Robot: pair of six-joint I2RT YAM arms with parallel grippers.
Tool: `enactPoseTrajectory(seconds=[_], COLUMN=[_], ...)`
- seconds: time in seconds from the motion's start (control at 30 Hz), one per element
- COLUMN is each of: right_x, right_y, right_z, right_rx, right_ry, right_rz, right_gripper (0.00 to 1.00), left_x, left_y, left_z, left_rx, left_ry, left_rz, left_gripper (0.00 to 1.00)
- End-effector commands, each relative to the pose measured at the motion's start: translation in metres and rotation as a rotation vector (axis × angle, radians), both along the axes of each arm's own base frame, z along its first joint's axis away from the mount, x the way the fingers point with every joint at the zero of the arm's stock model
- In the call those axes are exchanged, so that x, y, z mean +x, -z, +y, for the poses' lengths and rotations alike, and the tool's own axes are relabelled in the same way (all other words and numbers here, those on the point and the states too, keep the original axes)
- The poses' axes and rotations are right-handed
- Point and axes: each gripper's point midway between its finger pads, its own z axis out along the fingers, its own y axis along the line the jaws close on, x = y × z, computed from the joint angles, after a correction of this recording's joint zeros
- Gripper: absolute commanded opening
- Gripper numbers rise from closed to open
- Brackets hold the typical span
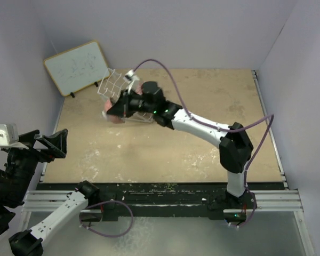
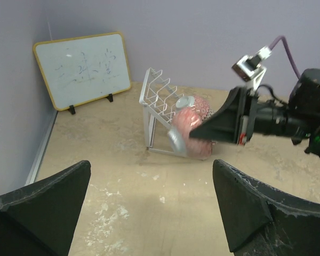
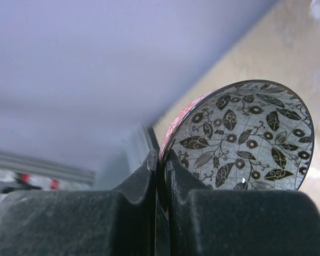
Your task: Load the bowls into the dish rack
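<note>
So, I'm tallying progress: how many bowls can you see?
2. A pink bowl is pinched in the right claw at the rack; a second bowl sits just behind it, seemingly in the rack. The arm may hide others.

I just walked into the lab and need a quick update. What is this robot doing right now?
The right gripper is clamped on the rim of a pink-red bowl with a dark leaf pattern inside. It holds the bowl right at the white dish rack, at the far left of the table. The left gripper is open and empty, off to the near left.
</note>
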Motion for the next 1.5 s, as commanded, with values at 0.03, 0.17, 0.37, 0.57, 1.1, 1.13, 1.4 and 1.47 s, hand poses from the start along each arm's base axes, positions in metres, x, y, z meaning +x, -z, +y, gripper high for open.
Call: enactPoseTrajectory(seconds=[0.03, 0.17, 0.37, 0.57, 1.1, 1.13, 1.4, 1.47], right_x=[-0.004, 0.000, 0.018, 0.044, 0.114, 0.116, 0.126, 0.130], right_y=[-0.128, -0.153, -0.167, -0.165, -0.127, -0.127, -0.123, -0.115], right_z=[-0.033, -0.055, -0.102, -0.131, -0.156, -0.156, -0.157, -0.156], right_rx=[0.543, 0.719, 1.043, 1.163, 1.344, 1.352, 1.380, 1.380], right_ry=[-0.244, -0.312, -0.397, -0.323, -0.147, -0.148, -0.122, -0.108], right_rz=[-0.014, 0.009, 0.084, 0.091, 0.254, 0.260, 0.276, 0.298], right_gripper=[0.08, 0.08, 0.08, 0.08, 0.08, 0.08, 0.08, 0.08], left_x=[-0.003, -0.004, -0.006, -0.009, -0.009, -0.009, -0.010, -0.010], left_y=[-0.016, -0.017, -0.017, -0.017, -0.019, -0.019, -0.020, -0.020], left_z=[0.004, 0.005, 0.007, 0.011, 0.011, 0.011, 0.012, 0.012], left_rx=[-0.008, -0.004, -0.003, 0.000, 0.008, 0.007, 0.010, 0.011], left_ry=[-0.007, -0.011, -0.014, -0.025, -0.022, -0.023, -0.026, -0.026], left_rz=[-0.049, -0.051, -0.050, -0.047, -0.050, -0.050, -0.053, -0.052], left_gripper=[0.99, 0.99, 0.99, 0.99, 0.99, 0.99, 0.99, 0.99])
